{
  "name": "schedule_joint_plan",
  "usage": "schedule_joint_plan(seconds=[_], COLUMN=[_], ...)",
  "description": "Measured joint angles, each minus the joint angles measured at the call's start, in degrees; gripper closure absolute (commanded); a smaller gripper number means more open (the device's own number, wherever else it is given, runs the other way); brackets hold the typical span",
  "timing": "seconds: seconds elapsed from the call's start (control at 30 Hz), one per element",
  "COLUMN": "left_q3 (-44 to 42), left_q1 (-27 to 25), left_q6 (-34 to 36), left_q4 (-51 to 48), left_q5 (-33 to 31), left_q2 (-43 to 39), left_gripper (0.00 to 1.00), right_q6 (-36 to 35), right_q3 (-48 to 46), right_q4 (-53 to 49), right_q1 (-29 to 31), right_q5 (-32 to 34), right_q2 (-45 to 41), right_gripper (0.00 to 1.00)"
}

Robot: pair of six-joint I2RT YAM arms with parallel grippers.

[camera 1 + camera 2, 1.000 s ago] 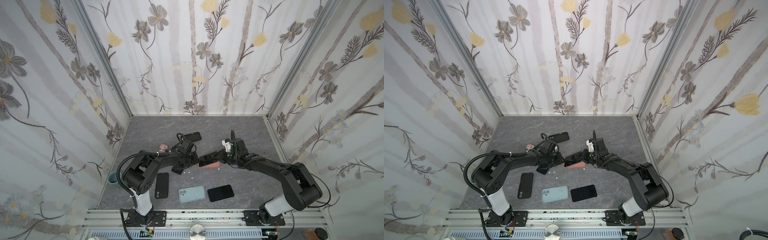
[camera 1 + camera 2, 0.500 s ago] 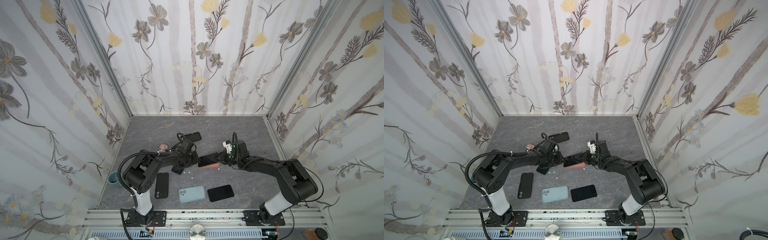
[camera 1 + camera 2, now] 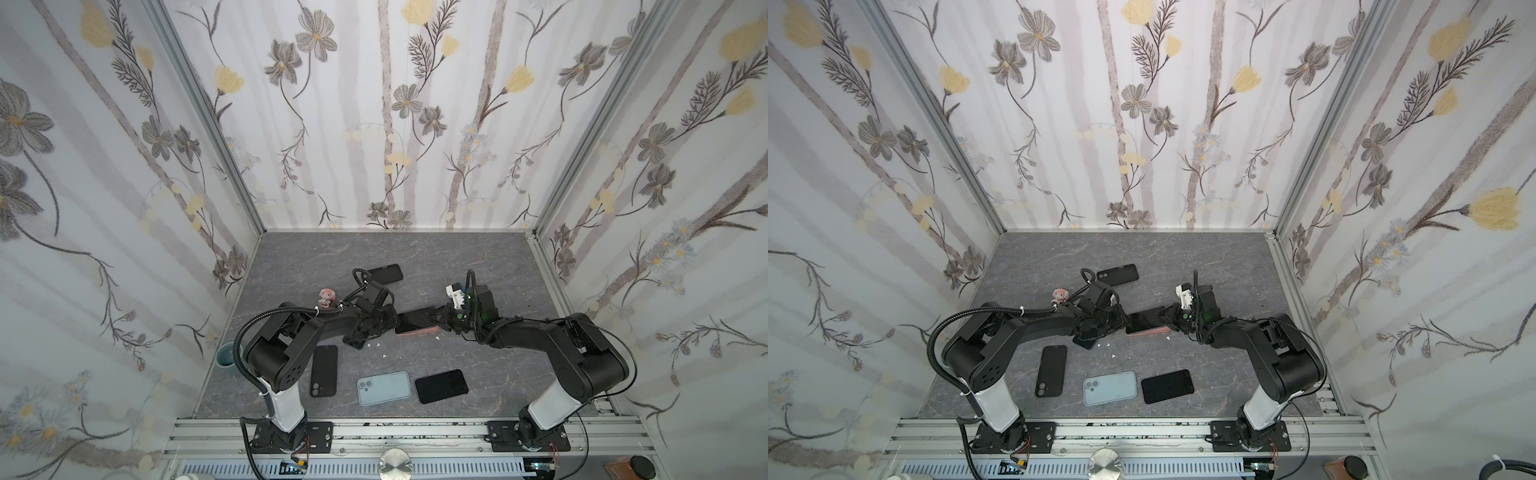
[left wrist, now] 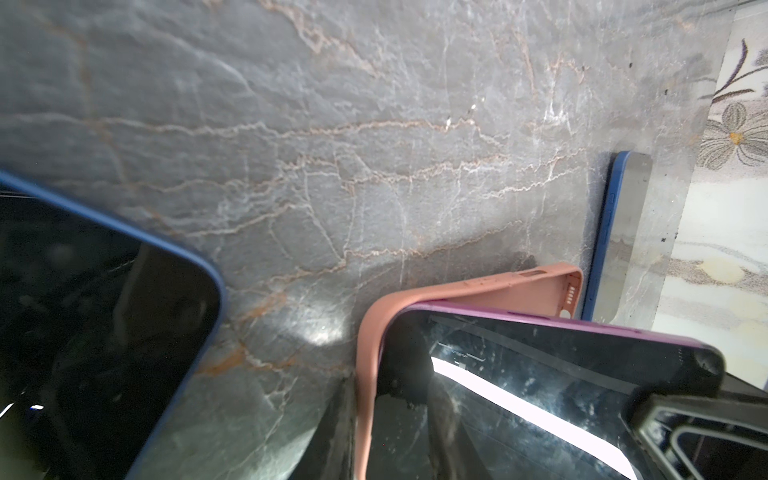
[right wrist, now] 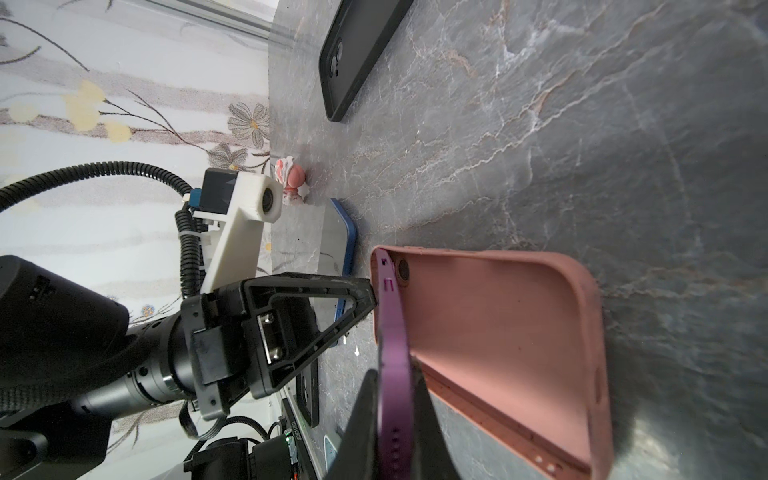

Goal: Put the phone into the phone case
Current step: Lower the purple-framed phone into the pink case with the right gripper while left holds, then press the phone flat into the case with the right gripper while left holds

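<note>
Grey veined tabletop [image 3: 478,266] between flowered walls: in both top views my arms meet below the middle of the frame. The pink phone case [image 3: 422,331] lies flat there. The phone [image 3: 415,319] rests over it, dark screen up, between my left claw [image 3: 392,326] and my right claw [image 3: 439,319]. A light-blue handset [image 3: 384,387] lies in the lower middle, well apart. My grips are too small to read here.

From my left wrist camera, the phone [image 4: 540,374] shows a purple rim. One end stands clear above the case [image 4: 478,291] and its end wall. A black finger [image 4: 685,428] overlaps the phone's corner; whose it is, I cannot tell.

From my right wrist camera, my right claw [image 5: 392,419] is pressed together on the phone's purple edge and holds that end raised off the case's bare pink floor. At the far end, phone and case meet, and one left finger [image 5: 332,307] has its tip there. Whether my left claw pinches anything, I cannot tell.

I judge the seating half done, with one end in and one end up. Next I should lower the raised end inside the rim, let go, and press the corners home while my left claw keeps the case from sliding.
</note>
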Motion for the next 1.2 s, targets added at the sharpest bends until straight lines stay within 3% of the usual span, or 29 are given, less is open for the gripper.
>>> schedule_joint_plan(seconds=[0.73, 1.2], left_q3=[3.5, 3.4], left_q1=[0.0, -0.2], left_q6=[6.0, 8.7], left_q4=[-4.9, -5.2], left_q5=[-0.7, -1.5], left_q2=[1.5, 0.6], left_gripper=[0.71, 0.71], right_q6=[-3.5, -10.5], right_q3=[3.2, 10.4], right_q4=[0.7, -14.5], right_q1=[-2.1, -1.2], right_q5=[-4.0, 0.2], right_q2=[5.5, 4.3], right_gripper=[1.00, 0.81])
